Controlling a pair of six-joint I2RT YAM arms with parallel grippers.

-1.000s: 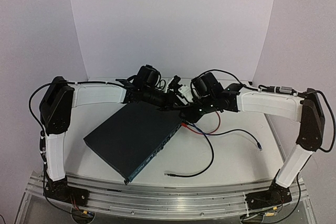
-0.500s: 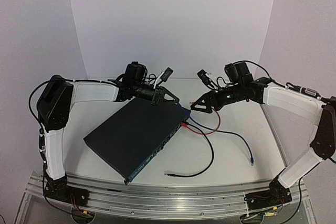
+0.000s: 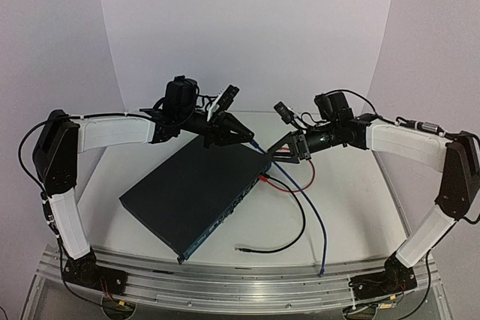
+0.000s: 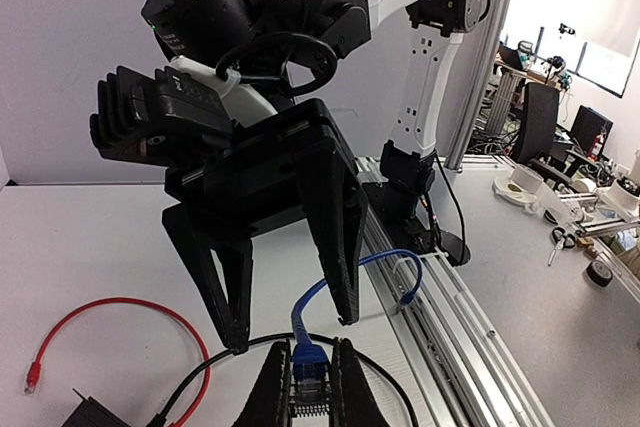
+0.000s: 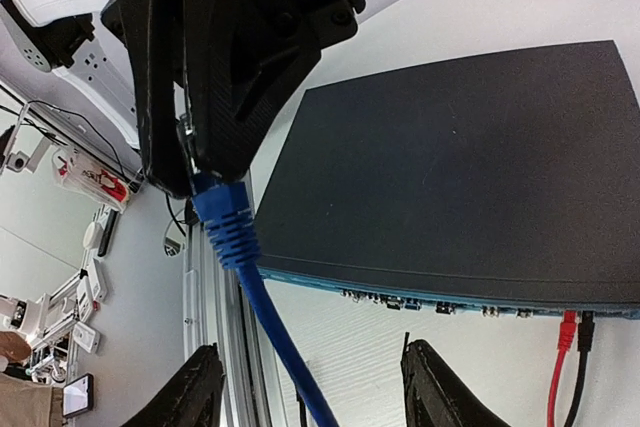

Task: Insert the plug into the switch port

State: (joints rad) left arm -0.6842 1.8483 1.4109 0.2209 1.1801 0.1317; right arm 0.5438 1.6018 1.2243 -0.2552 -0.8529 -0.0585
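The left pincer (image 4: 309,352) clamps the blue plug (image 5: 222,215), likely light and rigid, by its body, limp cable (image 3: 319,215) trailing beneath, facing the spread right pincer (image 4: 290,327).

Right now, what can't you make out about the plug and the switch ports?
Blue plug, right wrist: tip hidden inside the left gripper.
Switch ports, right wrist: too small to count free ones; row cut off by the right edge.
Port face, top view: foreshortened, too small.
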